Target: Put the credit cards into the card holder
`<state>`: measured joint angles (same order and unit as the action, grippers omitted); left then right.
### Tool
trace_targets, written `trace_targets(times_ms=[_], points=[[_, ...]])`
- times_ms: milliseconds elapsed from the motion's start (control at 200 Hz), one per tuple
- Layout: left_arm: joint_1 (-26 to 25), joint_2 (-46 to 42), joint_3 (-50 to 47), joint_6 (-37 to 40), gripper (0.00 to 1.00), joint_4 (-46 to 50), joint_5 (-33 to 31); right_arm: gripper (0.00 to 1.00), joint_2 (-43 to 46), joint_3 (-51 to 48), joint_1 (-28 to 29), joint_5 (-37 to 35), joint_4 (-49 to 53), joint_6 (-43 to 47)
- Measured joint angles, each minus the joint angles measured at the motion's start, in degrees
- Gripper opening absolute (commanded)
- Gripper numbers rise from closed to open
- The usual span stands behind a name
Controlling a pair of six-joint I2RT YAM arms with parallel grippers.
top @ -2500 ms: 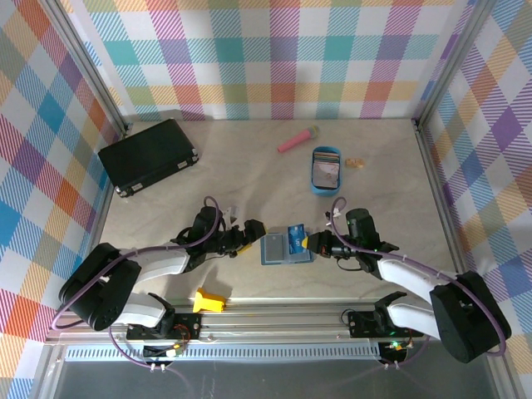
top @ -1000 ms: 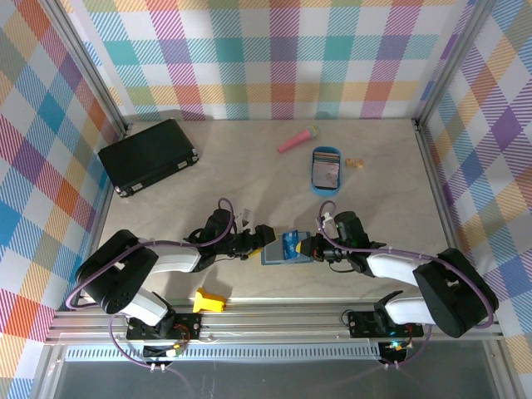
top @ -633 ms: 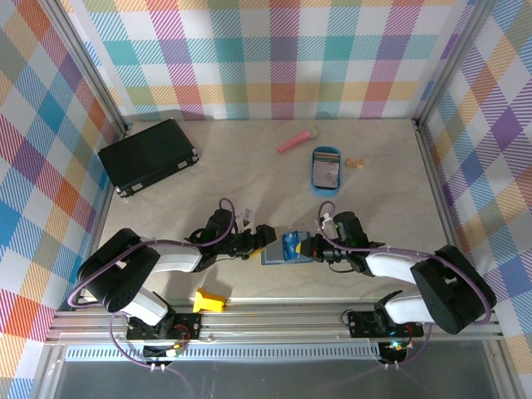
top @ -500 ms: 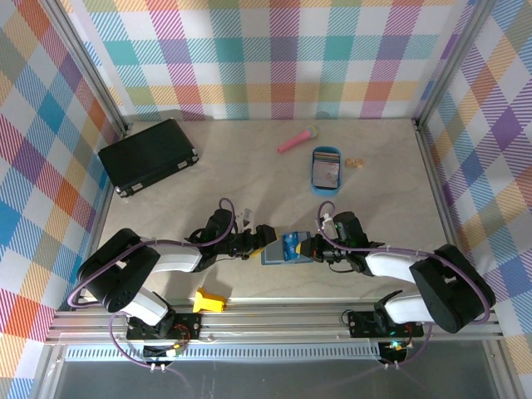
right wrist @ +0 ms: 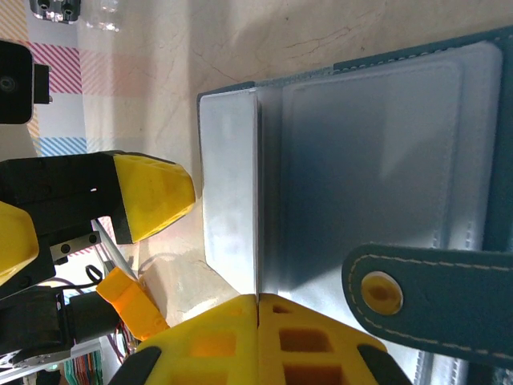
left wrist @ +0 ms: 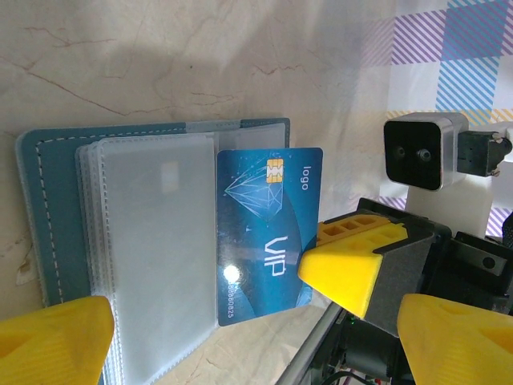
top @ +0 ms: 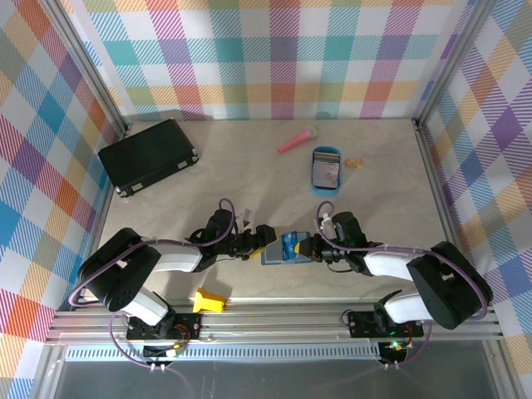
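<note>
Down at the near edge of the table, right between the two arms: the card holder, spread open and flat, teal cover down, clear sleeves up. Over to the right gripper: clamped hard on the blue VIP card, yellow fingertips pinching its right edge in the left wrist view, no gap at the pinch in the right wrist view. Card face up, chip and logo showing, held tilted over the right half of the holder, opposite edge lined up with the edge of the top sleeve. No telling from here: edge inside the sleeve or merely butted against it. Across to the left gripper: wide apart, gripping nothing, yellow fingers at the two lower corners of its own wrist view, close by the holder's left side from above. Beside the right gripper, the snap tab, flopped out flat, stud up. Further back and to the right, well apart from all this: the blue oval tray with more credit cards lying inside. Near it, a pink stick-shaped thing and a small tan scrap. Far left corner: a black case, shut. On the front rail, a yellow block.
</note>
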<state>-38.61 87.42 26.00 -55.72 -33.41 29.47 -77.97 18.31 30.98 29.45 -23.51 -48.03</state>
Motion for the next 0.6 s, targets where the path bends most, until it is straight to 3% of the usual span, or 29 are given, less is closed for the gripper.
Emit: trace_targets(times_ms=[600], points=[[0.0, 0.3, 0.0, -0.1, 0.91, 0.0, -0.2, 0.01, -1.3, 0.0, 0.5, -0.9, -1.4, -2.4]])
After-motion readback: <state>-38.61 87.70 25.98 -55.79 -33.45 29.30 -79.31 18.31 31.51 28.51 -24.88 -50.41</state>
